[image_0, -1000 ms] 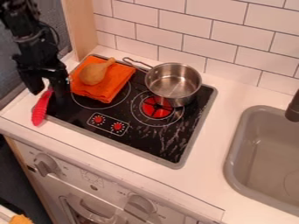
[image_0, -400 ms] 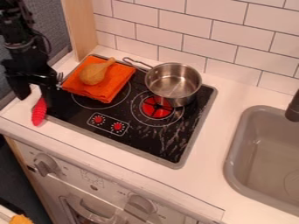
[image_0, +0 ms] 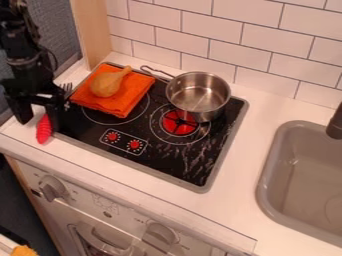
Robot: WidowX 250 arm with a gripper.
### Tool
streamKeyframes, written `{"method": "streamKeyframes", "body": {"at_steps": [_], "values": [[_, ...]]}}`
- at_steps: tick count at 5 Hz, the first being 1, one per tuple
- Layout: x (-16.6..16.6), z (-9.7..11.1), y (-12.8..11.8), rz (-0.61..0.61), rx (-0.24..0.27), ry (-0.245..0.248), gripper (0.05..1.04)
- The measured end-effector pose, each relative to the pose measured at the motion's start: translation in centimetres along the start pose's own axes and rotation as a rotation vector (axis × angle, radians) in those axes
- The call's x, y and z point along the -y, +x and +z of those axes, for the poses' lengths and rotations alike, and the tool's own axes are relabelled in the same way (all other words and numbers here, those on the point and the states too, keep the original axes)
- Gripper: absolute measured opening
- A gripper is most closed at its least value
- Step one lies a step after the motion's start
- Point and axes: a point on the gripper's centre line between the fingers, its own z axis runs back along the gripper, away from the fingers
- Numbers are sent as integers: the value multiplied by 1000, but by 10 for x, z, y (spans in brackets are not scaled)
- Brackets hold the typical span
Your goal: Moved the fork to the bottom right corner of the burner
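**Gripper (image_0: 39, 121) shifts outward, over the fork (image_0: 44, 131)**

Nearest the counter's front edge, the burner's (image_0: 163, 164) bottom right corner is well apart from the fork, so the move looks yet to be made. Next back, at the burner's left edge, lies the fork's red handle, in the same spot as in the earlier frames. Over the fork's middle is the gripper — slid left and a little nearer since the first frame. Its two fingers stand wide apart, the handle showing between them, closer to the right one; it appears to hold nothing, though contact is hard to judge.

Beyond, the tines (image_0: 65, 88) now poke out clearly behind the gripper, beside the orange cloth (image_0: 123, 104) with its brown spoon-like thing (image_0: 105, 85). Farther right sits the metal pot (image_0: 198, 95), unmoved. The shift probably serves to line up a grasp — closing off-centre could twist the fork.
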Motion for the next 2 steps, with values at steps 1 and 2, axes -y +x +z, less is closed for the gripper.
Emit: {"method": "streamKeyframes", "body": {"at_steps": [1,2], "values": [[4,-2,9,-19,4,5,943],[6,-2,8,-9,10,-1,691]]}}
